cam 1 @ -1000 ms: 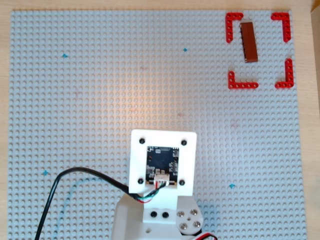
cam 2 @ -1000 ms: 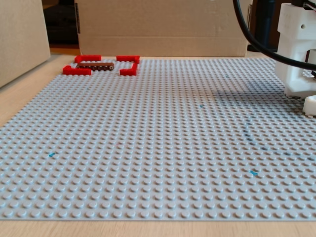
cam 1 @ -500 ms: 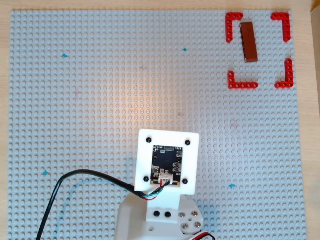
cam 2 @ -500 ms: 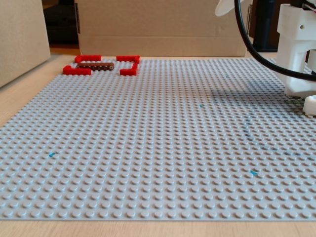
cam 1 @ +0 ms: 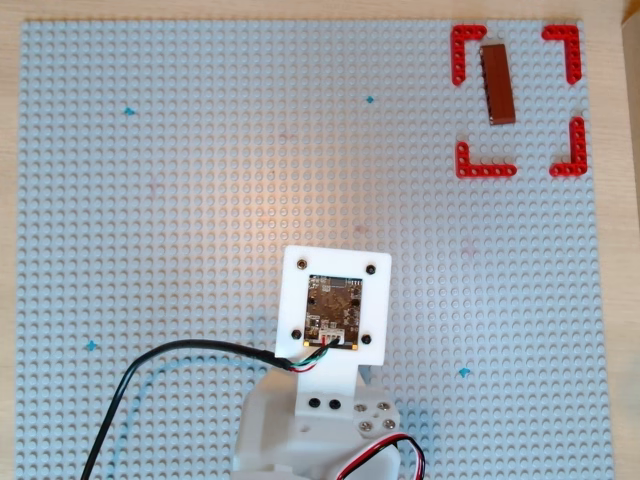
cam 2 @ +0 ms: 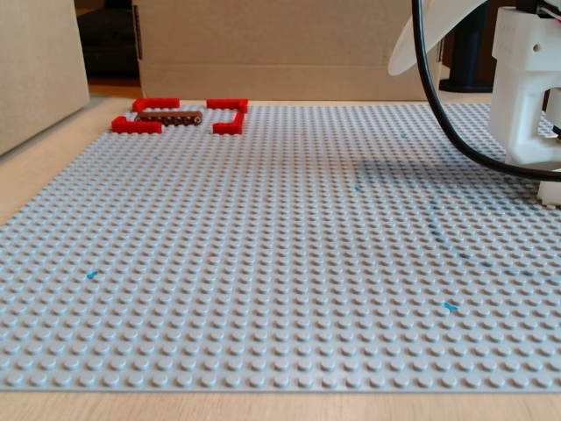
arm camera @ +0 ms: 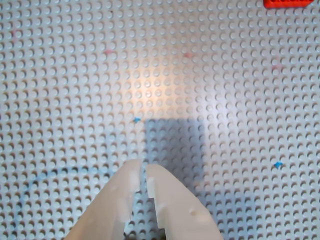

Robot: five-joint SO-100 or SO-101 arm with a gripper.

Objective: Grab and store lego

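The lego, a long reddish-brown studded brick, lies on the grey baseplate at the far right in the overhead view. It sits inside the red corner pieces, close to the left ones. The fixed view shows the lego far back on the left. My gripper is shut with nothing between its fingers, hovering over bare baseplate well away from the brick. In the overhead view the white camera mount hides the gripper. One pale finger shows at the top right of the fixed view.
A black cable runs from the arm toward the lower left. Cardboard walls stand behind and left of the plate. A red corner piece shows at the wrist view's top right edge. Small blue marks dot the baseplate.
The camera mount has tilted and shifted slightly on the arm. The pale finger has swung into the fixed view at the top right. The lego has not moved.
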